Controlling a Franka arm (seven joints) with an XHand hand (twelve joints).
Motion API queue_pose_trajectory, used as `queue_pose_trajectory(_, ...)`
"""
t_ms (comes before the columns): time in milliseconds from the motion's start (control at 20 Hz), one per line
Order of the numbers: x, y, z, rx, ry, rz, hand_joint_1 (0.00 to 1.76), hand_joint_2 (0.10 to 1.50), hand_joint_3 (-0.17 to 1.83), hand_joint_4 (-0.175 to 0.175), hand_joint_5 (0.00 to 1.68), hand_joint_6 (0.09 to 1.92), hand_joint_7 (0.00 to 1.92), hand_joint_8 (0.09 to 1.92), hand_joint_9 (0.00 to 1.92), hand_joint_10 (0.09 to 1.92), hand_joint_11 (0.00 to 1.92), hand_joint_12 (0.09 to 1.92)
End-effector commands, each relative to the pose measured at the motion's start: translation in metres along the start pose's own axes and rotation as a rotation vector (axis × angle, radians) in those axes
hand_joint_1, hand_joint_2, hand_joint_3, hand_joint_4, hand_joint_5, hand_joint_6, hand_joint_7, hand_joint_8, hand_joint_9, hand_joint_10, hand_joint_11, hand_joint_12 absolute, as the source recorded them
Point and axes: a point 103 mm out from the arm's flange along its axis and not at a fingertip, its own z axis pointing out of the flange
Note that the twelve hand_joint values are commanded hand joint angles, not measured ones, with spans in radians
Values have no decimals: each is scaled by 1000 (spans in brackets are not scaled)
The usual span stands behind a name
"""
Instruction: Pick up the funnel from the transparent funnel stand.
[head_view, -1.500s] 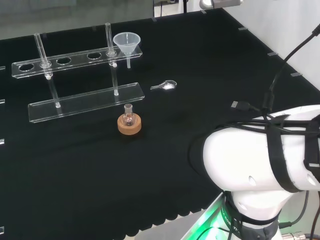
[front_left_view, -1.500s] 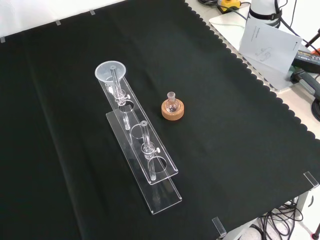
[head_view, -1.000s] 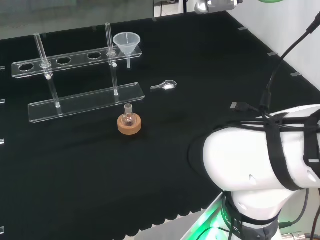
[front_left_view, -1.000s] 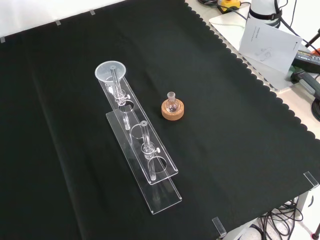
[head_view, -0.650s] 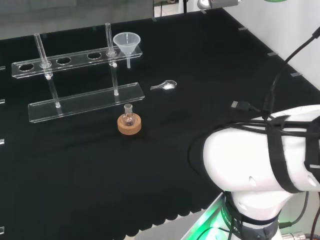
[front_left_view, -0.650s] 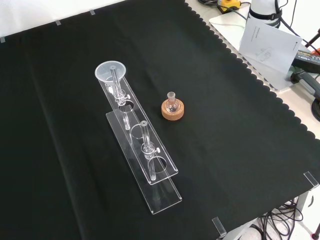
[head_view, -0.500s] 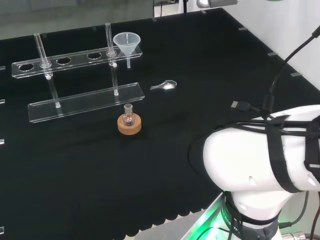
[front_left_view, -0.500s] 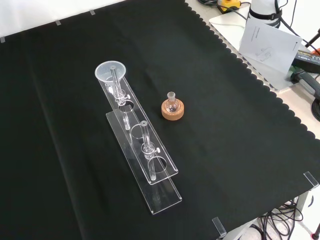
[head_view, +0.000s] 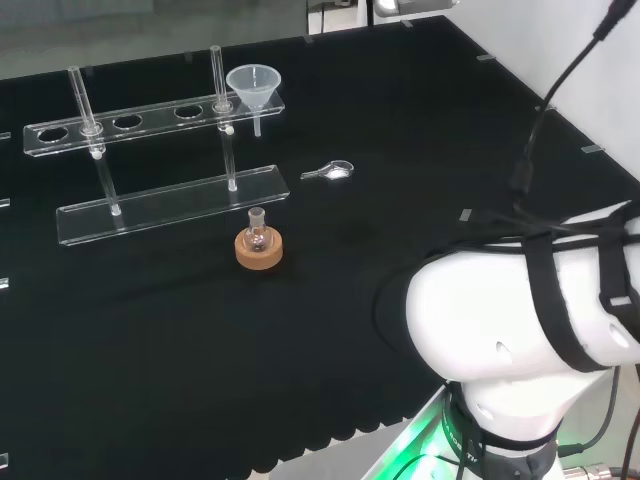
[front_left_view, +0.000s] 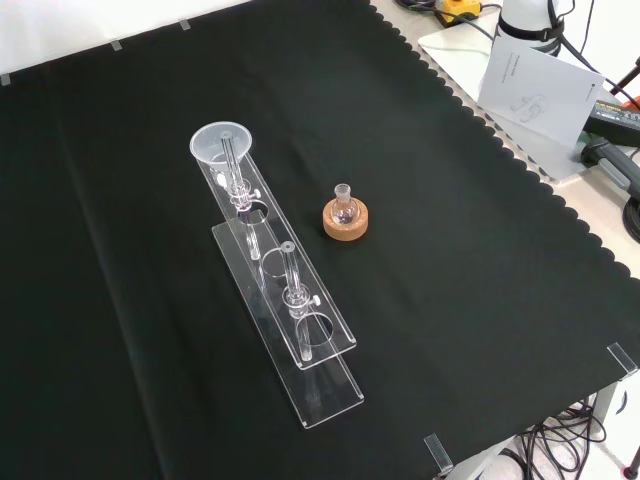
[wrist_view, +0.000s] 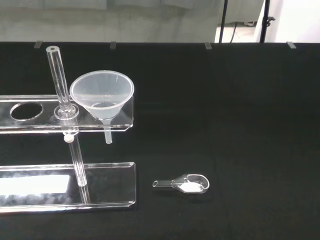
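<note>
The clear cone-shaped plastic funnel (head_view: 252, 84) sits untouched in the end hole of the transparent funnel stand (head_view: 152, 118); only the arm has shifted, approach barely begun; robot hand's state: cannot tell.

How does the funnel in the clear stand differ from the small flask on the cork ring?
The funnel has a wide open mouth and a thin stem pointing down; the flask has a round body and a narrow neck pointing up. The funnel hangs in an end hole of the stand's raised shelf, above the cloth; the flask sits low in a cork ring on the cloth. Both are clear and upright.
</note>
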Motion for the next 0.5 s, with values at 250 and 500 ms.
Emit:
queue_pose_trajectory(250, 12, 59, 21, 58, -18, -56, 78, 1113, 359, 18, 149, 87, 8, 188, 68, 623, 0, 1383)
queue_pose_trajectory(500, 23, 98, 44, 90, -33, -83, 252, 1033, 315, 5, 186, 87, 73, 266, 151, 667, 14, 1407)
